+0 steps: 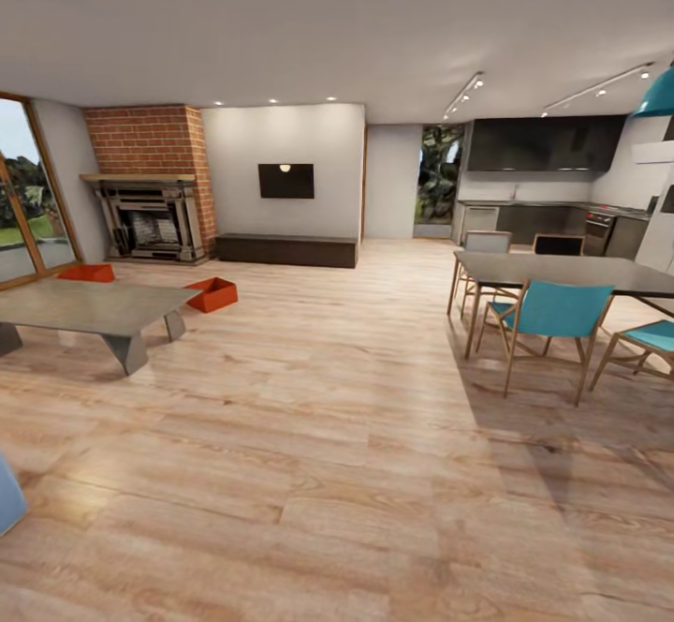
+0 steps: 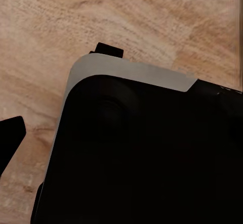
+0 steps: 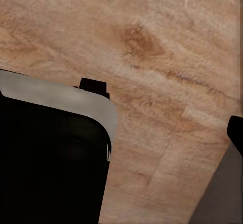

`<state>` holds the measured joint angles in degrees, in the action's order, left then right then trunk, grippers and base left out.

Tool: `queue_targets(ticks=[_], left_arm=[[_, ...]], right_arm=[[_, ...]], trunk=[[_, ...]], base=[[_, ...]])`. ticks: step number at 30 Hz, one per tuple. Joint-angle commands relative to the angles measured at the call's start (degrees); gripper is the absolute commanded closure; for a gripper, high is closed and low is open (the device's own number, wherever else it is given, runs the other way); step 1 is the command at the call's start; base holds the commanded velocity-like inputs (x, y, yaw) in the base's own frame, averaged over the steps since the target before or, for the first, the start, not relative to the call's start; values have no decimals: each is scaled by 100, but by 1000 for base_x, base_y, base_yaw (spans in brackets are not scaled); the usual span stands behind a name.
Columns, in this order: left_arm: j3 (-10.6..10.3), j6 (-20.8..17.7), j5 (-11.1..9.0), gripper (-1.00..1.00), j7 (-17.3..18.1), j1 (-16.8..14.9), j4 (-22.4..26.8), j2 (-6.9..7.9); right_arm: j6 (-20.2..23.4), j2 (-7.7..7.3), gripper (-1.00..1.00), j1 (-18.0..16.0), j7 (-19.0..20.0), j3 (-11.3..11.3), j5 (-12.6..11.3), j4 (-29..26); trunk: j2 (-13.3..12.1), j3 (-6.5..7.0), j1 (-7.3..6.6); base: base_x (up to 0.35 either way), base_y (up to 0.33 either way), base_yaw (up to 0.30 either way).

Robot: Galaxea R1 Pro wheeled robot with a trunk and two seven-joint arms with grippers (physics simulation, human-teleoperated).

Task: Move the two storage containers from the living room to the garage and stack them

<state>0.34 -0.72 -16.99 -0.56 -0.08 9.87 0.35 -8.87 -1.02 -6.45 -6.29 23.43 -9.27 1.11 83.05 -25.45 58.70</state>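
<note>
Head view: both storage containers sit on the wood plank floor (image 1: 337,435) of the living room, far off at roughly 10 o'clock; nearer container (image 1: 212,294) is just past the right end of the low grey table (image 1: 89,308), second container (image 1: 87,273) is behind the table's far edge, in front of the brick fireplace (image 1: 150,186). Nothing picked up yet; my read is the base has a long approach to make. Risks: table legs stick out between robot and bins, so a straight line to the far bin likely clips the table; dining chairs (image 1: 548,322) at 2 o'clock narrow any wide swing right. The far bin is partly hidden by the tabletop, so grasp alignment there is a guess until closer. Left wrist view: camera looks down past a dark robot body panel (image 2: 147,153) at the plank floor, which suggests the arm hangs tucked at the side; dark finger tip at the frame edge, can't tell if the left gripper is spread or closed. Right wrist view: same story, dark panel (image 3: 50,158) plus floor, arm looks stowed and pointing down; right gripper state can't tell either.
</note>
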Motion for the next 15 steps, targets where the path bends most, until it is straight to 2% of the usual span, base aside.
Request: queue_targets(ticks=[1, 5, 13, 15], left_arm=[[1, -8, -32, -100, -6, -1, 6, 0], [1, -8, -32, -100, -6, -1, 6, 0], [1, -8, -32, -100, -6, -1, 6, 0], [1, -8, -32, -100, -6, -1, 6, 0]], right_arm=[[-34, 1, -100, -5, -2, 49, -55, 12], [-50, -5, -100, -5, 30, 45, -49, 12], [-58, -12, -100, -5, 39, 31, -57, 12], [-49, -22, -100, -5, 45, 28, -57, 12]], trunk=[[3, -6, 3], [3, -6, 3], [3, -6, 3], [3, -6, 3]], base=[[323, 0, 0], [323, 0, 100], [323, 0, 250], [323, 0, 95]])
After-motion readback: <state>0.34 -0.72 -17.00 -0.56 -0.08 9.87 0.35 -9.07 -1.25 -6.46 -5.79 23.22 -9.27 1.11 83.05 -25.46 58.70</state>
